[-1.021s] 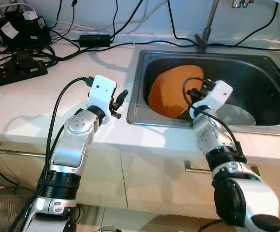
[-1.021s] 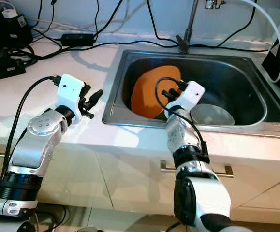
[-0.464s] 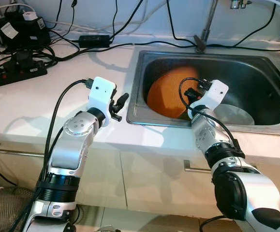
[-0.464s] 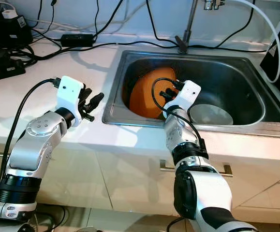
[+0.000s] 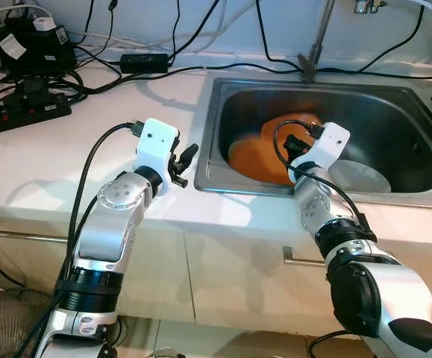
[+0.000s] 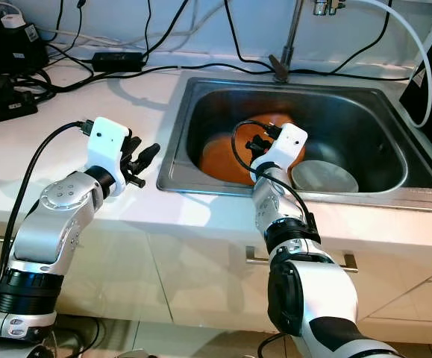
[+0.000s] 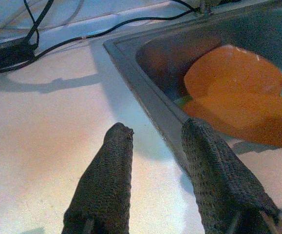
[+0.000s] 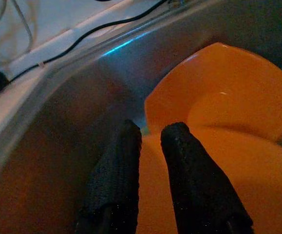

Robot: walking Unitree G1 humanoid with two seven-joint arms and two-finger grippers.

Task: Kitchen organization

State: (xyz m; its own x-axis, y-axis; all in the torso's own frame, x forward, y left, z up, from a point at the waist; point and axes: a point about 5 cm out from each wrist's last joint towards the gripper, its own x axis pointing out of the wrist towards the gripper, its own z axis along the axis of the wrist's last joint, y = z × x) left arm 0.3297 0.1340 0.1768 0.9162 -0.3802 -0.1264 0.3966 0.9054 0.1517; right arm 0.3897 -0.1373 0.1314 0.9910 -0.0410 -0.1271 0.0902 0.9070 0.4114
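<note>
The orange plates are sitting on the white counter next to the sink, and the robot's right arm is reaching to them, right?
Not quite. The orange plates lie inside the sink, not on the counter; the left eye view shows this. The right gripper does reach to them.

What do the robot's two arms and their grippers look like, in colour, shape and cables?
Both arms are silver metal with black joint rings. Each wrist carries a white, boxy block with a black cable looping out of it. The left gripper and the right gripper each have two long black fingers with a rough, woven-looking surface and rounded tips.
</note>
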